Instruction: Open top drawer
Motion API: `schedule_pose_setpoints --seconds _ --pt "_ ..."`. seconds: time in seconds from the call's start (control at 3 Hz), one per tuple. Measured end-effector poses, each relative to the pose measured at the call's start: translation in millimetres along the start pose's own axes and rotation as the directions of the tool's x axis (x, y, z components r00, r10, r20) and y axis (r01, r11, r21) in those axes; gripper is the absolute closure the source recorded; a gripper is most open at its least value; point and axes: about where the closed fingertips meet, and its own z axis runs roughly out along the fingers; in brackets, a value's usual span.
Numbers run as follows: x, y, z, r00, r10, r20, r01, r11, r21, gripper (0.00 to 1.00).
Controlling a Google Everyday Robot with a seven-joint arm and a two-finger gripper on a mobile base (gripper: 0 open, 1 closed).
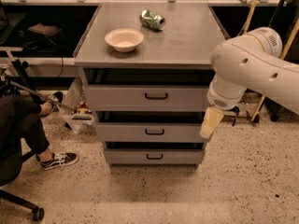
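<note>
One gripper hangs beside three drawers to its left: top drawer, middle drawer, bottom drawer. Up-left of it: one bowl, one can. Far left, seemingly one seated person.

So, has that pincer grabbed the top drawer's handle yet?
No, the pincer hangs at the right edge of the cabinet, apart from the black handle on the top drawer.
</note>
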Motion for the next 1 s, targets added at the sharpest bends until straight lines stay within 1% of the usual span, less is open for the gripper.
schedule_pose_setpoints --seconds 0.33,0.67,1.0 --pt "0 0 0 1.000 -0.001 0.001 0.001 1.0000 -0.002 0.00" --pt "-8 -12 20 0.998 -0.032 0.049 0.033 0.9993 -0.020 0.00" --pt "-41 -38 34 0.990 -0.074 0.124 0.074 0.9972 0.010 0.00"
